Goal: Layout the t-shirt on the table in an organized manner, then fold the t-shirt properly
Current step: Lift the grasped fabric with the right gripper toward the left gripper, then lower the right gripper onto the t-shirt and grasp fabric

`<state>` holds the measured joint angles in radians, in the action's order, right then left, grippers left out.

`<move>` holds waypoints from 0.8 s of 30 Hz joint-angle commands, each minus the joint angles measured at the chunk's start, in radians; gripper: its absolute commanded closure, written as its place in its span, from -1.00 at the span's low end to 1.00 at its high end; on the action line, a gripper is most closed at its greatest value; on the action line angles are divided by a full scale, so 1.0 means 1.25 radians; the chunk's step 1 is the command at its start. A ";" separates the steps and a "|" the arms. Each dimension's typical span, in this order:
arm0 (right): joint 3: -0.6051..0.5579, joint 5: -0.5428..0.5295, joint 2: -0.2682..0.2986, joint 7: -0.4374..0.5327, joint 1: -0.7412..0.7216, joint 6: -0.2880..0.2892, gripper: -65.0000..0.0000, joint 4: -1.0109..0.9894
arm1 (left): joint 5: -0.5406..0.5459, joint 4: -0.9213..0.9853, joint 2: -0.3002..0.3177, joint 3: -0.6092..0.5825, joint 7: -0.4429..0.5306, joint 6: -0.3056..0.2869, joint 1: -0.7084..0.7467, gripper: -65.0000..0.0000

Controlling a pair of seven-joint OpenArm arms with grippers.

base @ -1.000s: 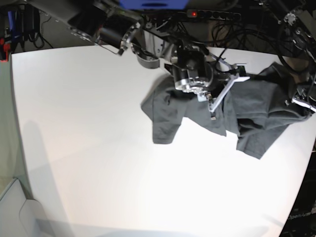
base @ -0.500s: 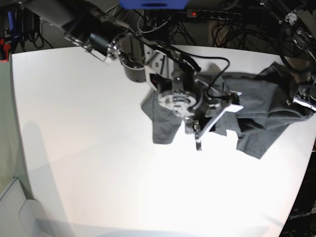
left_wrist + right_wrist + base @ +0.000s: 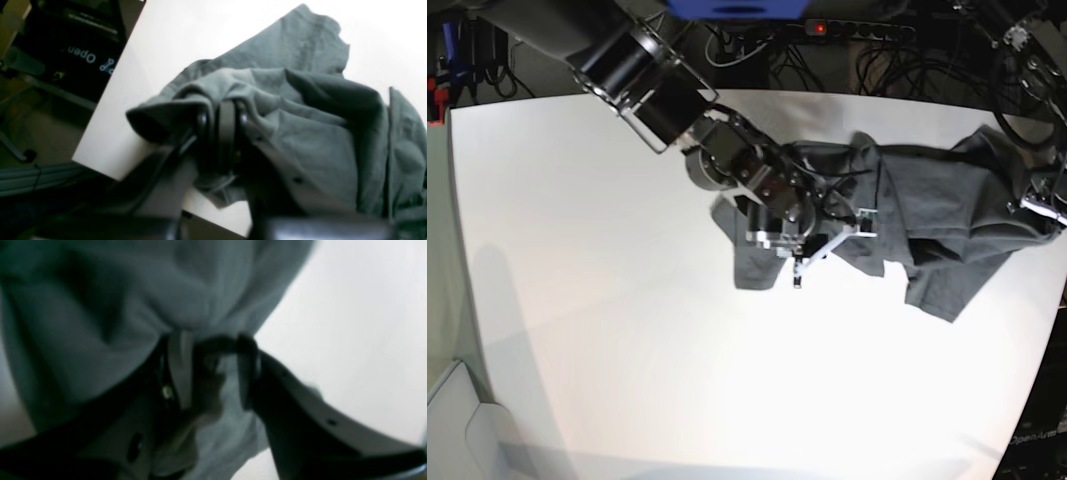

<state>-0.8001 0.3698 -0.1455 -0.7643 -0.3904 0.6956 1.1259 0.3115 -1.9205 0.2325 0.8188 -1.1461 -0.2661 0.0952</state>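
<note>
While the left fingers (image 3: 222, 133) are pressed tight together, pinching a bunched fold of the dark charcoal-grey cloth t-shirt (image 3: 927, 220) by the surface's edge, the right fingers (image 3: 210, 370) stand partly apart, tips against crumpled cloth; whether they hold it I cannot tell. That shirt lies rumpled across the far right part of the large smooth white matte surface (image 3: 627, 330). Dark cables (image 3: 897, 50) and a black stand (image 3: 66, 43) lie beyond it. From the far left, the right arm (image 3: 687, 110) reaches diagonally down onto the shirt's left part.
</note>
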 commanded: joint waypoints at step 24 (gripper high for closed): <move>-0.134 0.014 0.128 -0.388 0.064 0.002 0.30 0.421 | 0.006 -0.010 0.013 -0.001 0.020 0.001 -0.033 0.99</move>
<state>-0.9714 0.3794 0.0219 -1.2453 -0.2913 0.7017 1.6367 0.3241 -1.9179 0.2325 0.8116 -1.1431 -0.2657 0.0635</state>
